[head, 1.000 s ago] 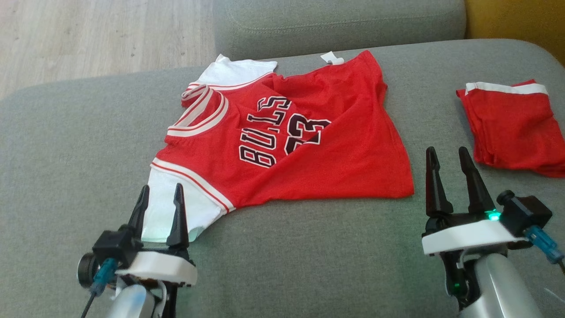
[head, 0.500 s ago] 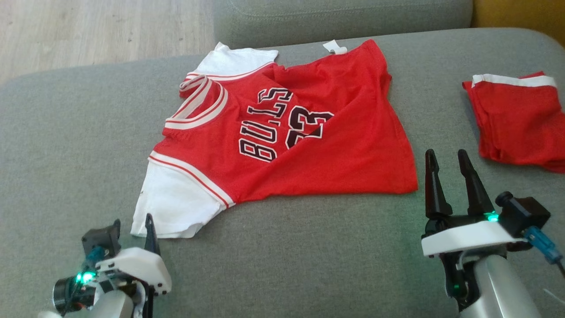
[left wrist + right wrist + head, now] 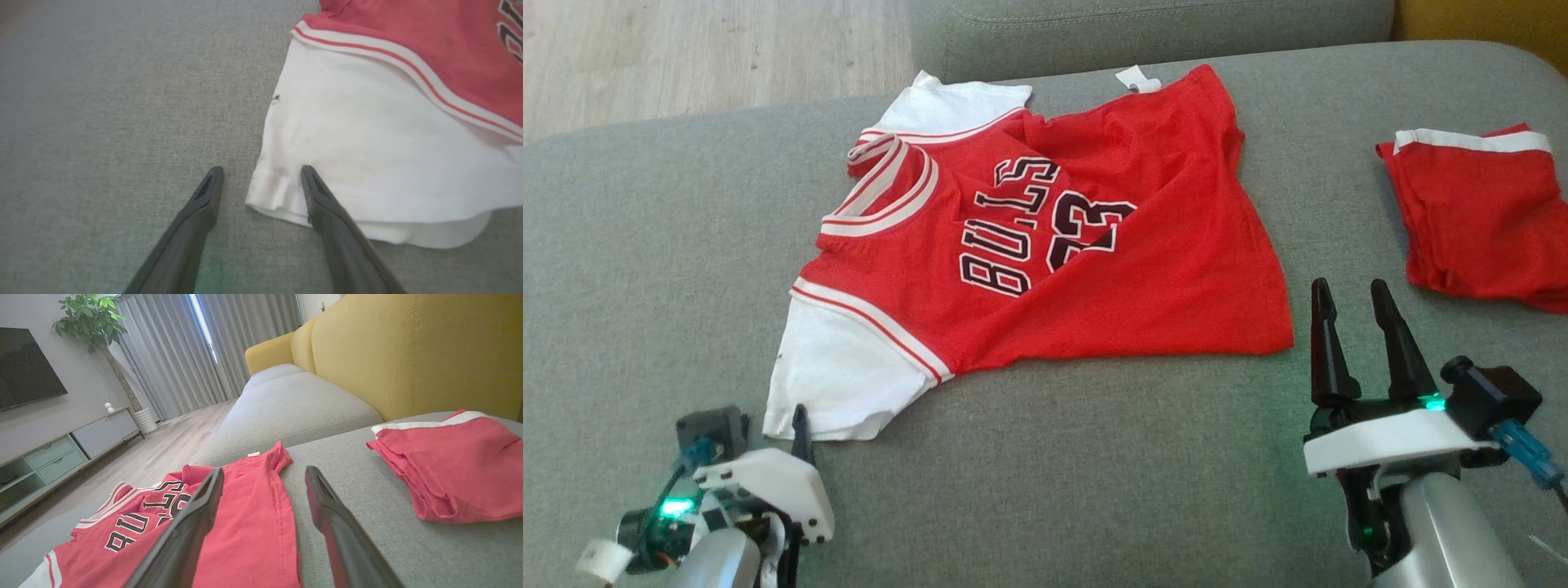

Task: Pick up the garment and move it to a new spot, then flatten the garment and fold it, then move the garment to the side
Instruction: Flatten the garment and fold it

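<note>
Left gripper [image 3: 261, 170] jaws stood wide and empty, one finger over the hem of the white sleeve [image 3: 367, 163], the other over bare cushion; right gripper [image 3: 1350, 287] jaws likewise wide and empty, tips just beside the hem corner of the red jersey [image 3: 1143, 286]; jersey lay spread, creased, on the grey sofa cushion [image 3: 1045, 474]; folded red garment [image 3: 1478, 229] lay apart at right.

We see the jersey [image 3: 1143, 269] of thin matt red cloth, its sleeves [image 3: 367, 143] of smooth white cloth. At its 3 o'clock the folded shorts [image 3: 1478, 229] look the same cloth. The sofa [image 3: 645, 269] has rough grey weave; the floor [image 3: 686, 57] is pale matt wood.
</note>
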